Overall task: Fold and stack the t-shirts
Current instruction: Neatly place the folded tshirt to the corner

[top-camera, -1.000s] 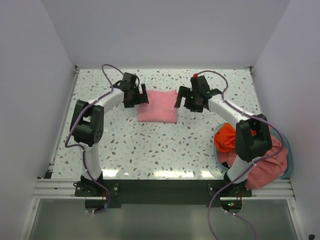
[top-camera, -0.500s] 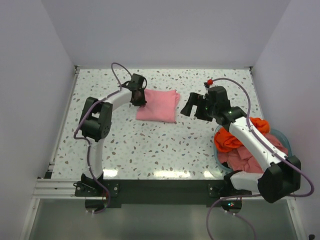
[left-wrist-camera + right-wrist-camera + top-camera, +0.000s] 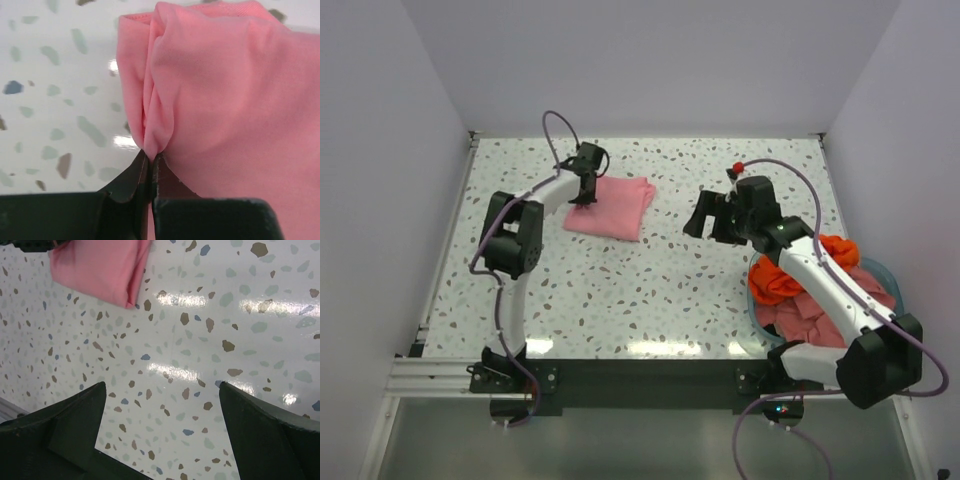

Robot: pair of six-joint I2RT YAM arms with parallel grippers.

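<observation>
Speckled table (image 3: 620,290) w/ white walls round it is what we're looking down on from the top cam. The left gripper (image 3: 584,188) is reaching far out and clamping the left edge of the folded light pink t-shirt (image 3: 615,208). That shirt is lying flat, spreading away from the fingertips toward the right arm's side, w/ its long axis running roughly across the table at a slight tilt. The right gripper (image 3: 708,215) is hovering w/ jaws apart, and the pink shirt is lying off to its left, well apart. Behind it, toward its own base, the orange-red t-shirt (image 3: 782,280) and the salmon-pink t-shirt (image 3: 820,318) are sitting bunched in the teal basket (image 3: 888,272).

Left wrist cam: the jaws are pressing together on a pinched ridge of the shirt's edge. The rest of the cloth is fanning out ahead and to the right of them, w/ bare table to their left.

Right wrist cam: both fingers are standing wide apart w/ nothing btwn them, only table beneath. One corner of the pink shirt is showing ahead and to the left, not touching.

We're judging the coming move as turning on this: only the left gripper is holding the folded shirt, so setting it down is falling to that arm. The right arm is nearer the basket, i.e. better placed for fetching the next shirt, though that is calling for a swing back toward its base.
</observation>
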